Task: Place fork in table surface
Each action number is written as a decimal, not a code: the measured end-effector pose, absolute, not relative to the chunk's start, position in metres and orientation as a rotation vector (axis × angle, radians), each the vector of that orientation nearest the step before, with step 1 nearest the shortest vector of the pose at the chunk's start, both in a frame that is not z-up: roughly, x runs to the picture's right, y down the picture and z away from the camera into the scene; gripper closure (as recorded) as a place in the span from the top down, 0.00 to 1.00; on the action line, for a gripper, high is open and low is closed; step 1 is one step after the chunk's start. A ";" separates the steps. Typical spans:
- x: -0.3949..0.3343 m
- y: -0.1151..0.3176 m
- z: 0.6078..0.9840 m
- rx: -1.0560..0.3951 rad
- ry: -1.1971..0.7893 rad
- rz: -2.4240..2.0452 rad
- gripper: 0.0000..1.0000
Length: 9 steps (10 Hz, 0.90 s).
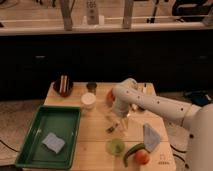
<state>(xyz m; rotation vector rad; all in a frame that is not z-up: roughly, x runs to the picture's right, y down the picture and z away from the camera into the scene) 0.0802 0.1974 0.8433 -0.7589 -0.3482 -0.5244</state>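
The fork [112, 127] is a thin silvery-grey piece lying on the light tan table surface [95, 150], just left of the gripper tip. My gripper [122, 125] points down from the white arm [150, 102], which reaches in from the right. It hangs close above the tabletop, behind the small green cup [116, 146]. The fork rests on the wood and is not held.
A green tray [30, 150] with a blue-grey sponge [53, 142] fills the left. A white cup [88, 100], a dark bowl [63, 86] and a small can [91, 86] stand at the back. A grey cloth [151, 136], a curved green vegetable [131, 151] and an orange fruit [142, 156] lie front right.
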 end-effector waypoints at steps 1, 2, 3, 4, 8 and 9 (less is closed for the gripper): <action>0.079 0.198 0.843 -0.758 -0.348 -0.531 0.80; 0.079 0.200 0.842 -0.756 -0.348 -0.539 0.80; 0.079 0.200 0.842 -0.753 -0.349 -0.545 0.80; 0.078 0.200 0.842 -0.752 -0.350 -0.547 0.80; 0.078 0.200 0.842 -0.752 -0.350 -0.547 0.80; 0.078 0.201 0.842 -0.752 -0.350 -0.547 0.80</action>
